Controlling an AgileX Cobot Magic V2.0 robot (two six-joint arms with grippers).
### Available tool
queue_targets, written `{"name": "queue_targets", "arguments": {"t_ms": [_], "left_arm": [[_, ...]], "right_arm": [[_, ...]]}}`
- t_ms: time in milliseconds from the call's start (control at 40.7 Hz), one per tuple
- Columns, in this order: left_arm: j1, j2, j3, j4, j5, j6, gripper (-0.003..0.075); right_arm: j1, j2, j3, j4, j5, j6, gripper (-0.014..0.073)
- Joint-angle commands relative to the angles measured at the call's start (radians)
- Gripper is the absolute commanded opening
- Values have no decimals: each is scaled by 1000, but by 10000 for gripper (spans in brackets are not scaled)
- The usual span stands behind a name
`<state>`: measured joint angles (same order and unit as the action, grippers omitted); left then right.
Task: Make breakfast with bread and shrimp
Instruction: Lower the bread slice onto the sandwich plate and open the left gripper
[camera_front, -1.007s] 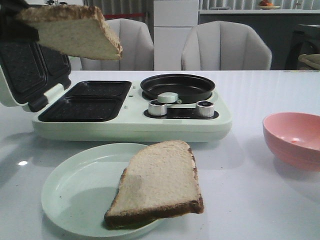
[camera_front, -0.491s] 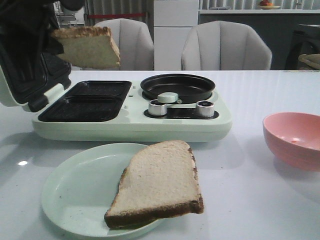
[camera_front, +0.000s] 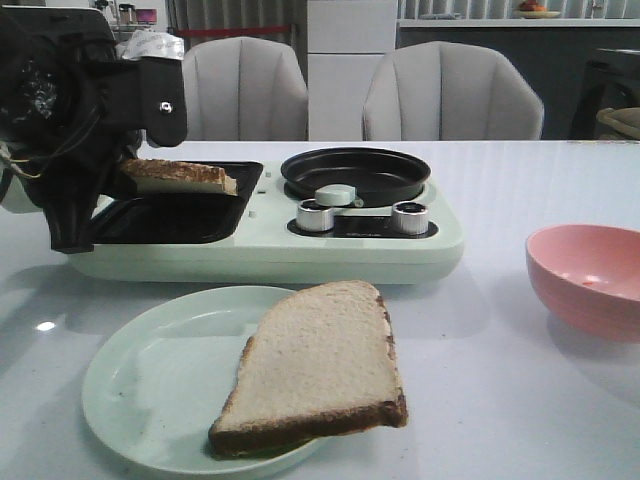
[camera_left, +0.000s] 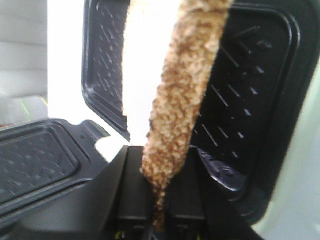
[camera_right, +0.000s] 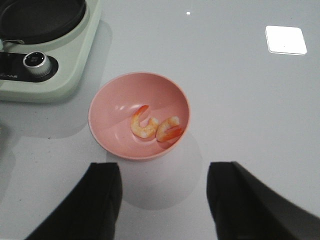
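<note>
Front view: left end effector (camera_front: 130, 170) grips one bread slice (camera_front: 180, 176) flat, low over the sandwich maker's (camera_front: 260, 240) open left tray, not yet released; a second slice (camera_front: 315, 365) waits on the plate (camera_front: 140, 385); two shrimp (camera_right: 155, 127) lie untouched in one pink bowl (camera_right: 107, 107); right end effector (camera_right: 162, 197) hangs open above it.

The left arm reaches in low from the left side of the front view, its black wrist filling the upper left corner. The left tool (camera_left: 156, 220) has its fingers pinched together on the crust edge of a bread slice (camera_front: 180, 176), held nearly flat. The right tool (camera_right: 162, 200) hangs above the counter, its two dark fingers (camera_right: 97, 200) spread wide apart and holding nothing.
</note>
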<state>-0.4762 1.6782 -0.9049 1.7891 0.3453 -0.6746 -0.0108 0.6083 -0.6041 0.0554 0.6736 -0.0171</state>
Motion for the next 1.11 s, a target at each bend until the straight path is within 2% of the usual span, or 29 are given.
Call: {"name": "queue_targets", "arguments": {"t_ms": [0,442,712,884,1081], "left_arm": [[2,-40,-56,68,28,-7,100],[37,95,-339,68,25,-7,99],[99,212,-534,68,18,-7,100],[143,269,-577,68,-81,-7,100],[162,317,-577,68,-95,-7,100]], "right_arm": [[1,8,-28,-3,-77,-1,492],[1,8,-28,-3,-77,-1,492],[1,8,-28,-3,-77,-1,492],[1,8,-28,-3,-77,-1,492],[1,8,-28,-3,-80,-1,492]]}}
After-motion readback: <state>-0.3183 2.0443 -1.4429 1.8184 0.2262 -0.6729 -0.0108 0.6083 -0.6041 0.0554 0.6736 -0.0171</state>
